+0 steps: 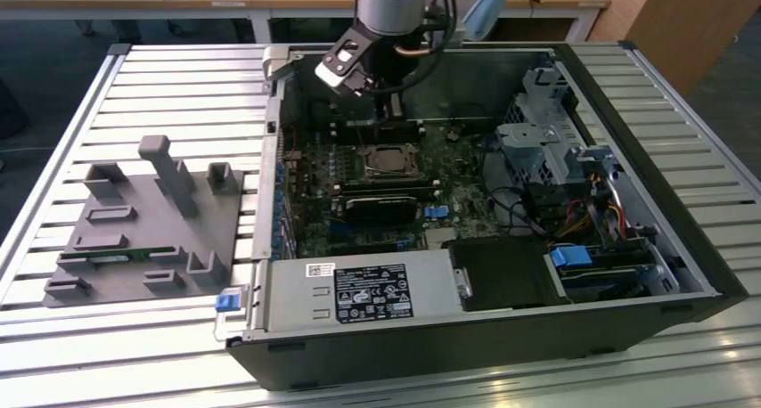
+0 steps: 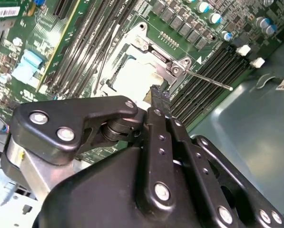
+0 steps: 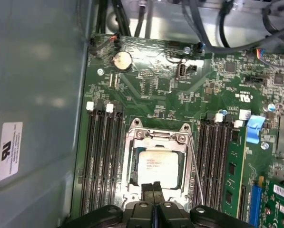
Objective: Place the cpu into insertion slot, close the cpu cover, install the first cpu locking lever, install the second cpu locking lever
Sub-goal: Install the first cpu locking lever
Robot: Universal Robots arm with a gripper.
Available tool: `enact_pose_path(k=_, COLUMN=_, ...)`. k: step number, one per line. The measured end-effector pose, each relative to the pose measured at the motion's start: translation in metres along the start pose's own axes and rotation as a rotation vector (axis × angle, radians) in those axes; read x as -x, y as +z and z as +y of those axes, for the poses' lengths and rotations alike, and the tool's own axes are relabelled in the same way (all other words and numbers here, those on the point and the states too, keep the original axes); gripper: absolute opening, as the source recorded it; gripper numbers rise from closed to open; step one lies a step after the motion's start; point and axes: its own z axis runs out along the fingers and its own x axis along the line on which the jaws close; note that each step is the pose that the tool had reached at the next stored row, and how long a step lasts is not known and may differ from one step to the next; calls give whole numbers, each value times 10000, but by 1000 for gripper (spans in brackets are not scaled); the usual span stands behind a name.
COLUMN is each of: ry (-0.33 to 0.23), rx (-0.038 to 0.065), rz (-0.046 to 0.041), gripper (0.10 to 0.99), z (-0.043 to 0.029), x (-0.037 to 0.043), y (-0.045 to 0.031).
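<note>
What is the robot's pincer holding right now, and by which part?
Nothing. The pincer is shut and empty, its tips at the edge of the cpu cover, with the cpu showing through its centre.

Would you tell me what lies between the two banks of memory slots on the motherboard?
In the first wrist view, the cpu lies there, framed by the cpu cover.

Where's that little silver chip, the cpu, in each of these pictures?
Exterior view: cpu mid-motherboard, next to the gripper.
First wrist view: cpu right beside the gripper.
Second wrist view: pale square beyond the gripper.
Shared landmark: the gripper, at the cpu's edge.
</note>
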Motion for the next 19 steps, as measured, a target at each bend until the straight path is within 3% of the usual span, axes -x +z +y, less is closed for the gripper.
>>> enact_pose_path(k=19, ry=-1272, rx=13, rz=24, gripper=110, z=0, x=0, y=0)
